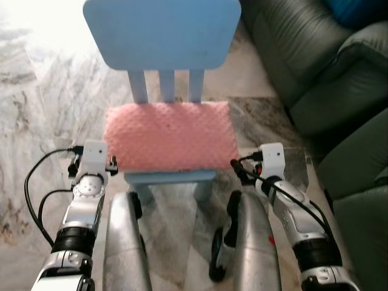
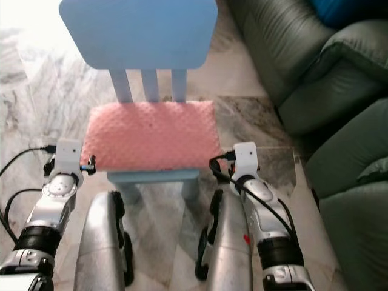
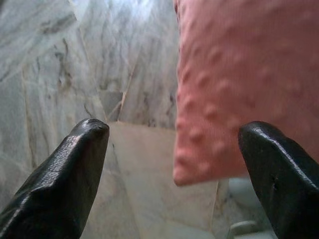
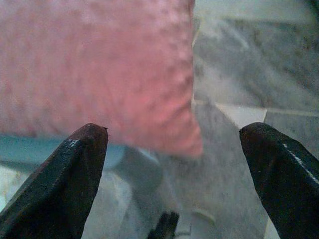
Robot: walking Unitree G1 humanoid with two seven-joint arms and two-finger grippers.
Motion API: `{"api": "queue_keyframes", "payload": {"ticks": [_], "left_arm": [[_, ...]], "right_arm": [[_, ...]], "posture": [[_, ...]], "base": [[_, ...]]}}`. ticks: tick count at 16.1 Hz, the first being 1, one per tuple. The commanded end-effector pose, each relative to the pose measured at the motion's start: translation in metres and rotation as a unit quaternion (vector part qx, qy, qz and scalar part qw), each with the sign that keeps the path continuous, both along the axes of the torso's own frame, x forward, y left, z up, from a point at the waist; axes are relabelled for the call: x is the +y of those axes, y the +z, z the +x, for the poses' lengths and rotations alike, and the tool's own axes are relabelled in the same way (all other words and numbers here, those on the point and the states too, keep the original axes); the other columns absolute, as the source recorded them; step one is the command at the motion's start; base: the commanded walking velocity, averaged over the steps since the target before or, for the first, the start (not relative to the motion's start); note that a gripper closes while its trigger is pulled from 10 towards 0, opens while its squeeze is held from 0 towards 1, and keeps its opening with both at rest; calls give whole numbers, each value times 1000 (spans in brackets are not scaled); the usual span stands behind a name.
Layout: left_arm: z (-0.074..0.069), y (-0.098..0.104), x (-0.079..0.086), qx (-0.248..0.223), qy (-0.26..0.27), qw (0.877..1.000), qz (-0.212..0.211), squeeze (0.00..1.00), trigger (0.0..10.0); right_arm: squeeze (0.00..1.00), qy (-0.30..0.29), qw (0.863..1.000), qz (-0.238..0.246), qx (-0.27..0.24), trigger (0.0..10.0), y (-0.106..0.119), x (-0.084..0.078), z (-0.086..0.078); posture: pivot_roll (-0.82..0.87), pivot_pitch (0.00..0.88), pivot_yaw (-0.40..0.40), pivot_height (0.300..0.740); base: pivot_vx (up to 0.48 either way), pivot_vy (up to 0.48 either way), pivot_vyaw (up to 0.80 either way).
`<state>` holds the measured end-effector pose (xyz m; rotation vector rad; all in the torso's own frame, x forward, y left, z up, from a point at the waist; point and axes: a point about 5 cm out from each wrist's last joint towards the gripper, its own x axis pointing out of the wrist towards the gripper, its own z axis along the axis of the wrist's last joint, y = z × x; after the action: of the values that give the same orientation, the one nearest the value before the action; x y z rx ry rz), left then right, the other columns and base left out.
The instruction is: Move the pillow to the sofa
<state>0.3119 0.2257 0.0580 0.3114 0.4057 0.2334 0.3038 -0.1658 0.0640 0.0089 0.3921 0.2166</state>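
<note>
The pink pillow [image 1: 170, 136] lies crosswise on the blue chair [image 1: 162, 31], between the left pincer [image 3: 174, 149] and right pincer [image 4: 174, 144], both spread apart at its near corners.

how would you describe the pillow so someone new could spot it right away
Find the light blue chair standing on the marble floor, left of the dark green sofa. The pillow lies flat on its seat, covering almost all of it. It is the one pink, bumpy-textured thing among blue, grey and green.
</note>
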Motion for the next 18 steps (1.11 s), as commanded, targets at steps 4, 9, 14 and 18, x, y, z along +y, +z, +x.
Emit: {"api": "queue_keyframes", "payload": {"ticks": [4,9,14,18], "left_arm": [[6,-9,0,10,8,1000,9,90,10000],[23,8,-9,-51,16,999,-5,0,10000],[22,7,-10,-81,22,996,-19,0,10000],[17,2,-13,-113,22,992,-44,0,10000]], "right_arm": [[1000,29,999,-8,28,10000,-16,9,5],[871,65,998,-22,-3,10000,-12,26,25],[0,74,997,-12,-9,10000,-14,36,31],[0,54,996,-26,-68,10000,-4,35,39]], "posture": [[-32,387,-56,535],[11,413,-65,535],[34,445,-72,535],[65,461,-67,535]], "base": [[0,0,0],[0,0,0],[0,0,0],[0,0,0]]}}
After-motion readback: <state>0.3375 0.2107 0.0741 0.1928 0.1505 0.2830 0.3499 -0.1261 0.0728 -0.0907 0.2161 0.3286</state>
